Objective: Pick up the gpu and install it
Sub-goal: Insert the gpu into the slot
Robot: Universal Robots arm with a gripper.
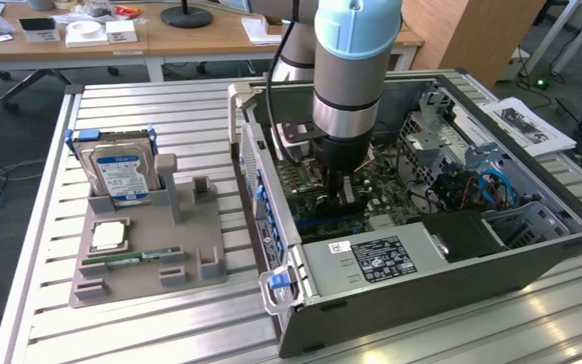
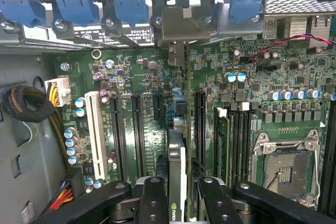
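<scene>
The gpu [image 2: 177, 156] shows edge-on in the wrist view, a thin card with a green logo at its near end. It stands upright over the green motherboard [image 2: 142, 72], between two long black expansion slots [image 2: 137, 129]. Its silver bracket end [image 2: 181, 22] meets the case's rear wall. My gripper [image 2: 178, 195] is shut on the card, one black finger [image 2: 152, 192] on each side. In the exterior view the gripper [image 1: 344, 199] reaches straight down into the open computer case [image 1: 423, 273], low over the board.
Blue slot latches [image 2: 79, 9] line the rear wall. An empty CPU socket [image 2: 286, 169] and memory slots lie beside the card. Outside the case, a grey holder [image 1: 149, 280] carries a hard drive [image 1: 119, 171], a processor [image 1: 109, 235] and a green memory stick [image 1: 134, 258].
</scene>
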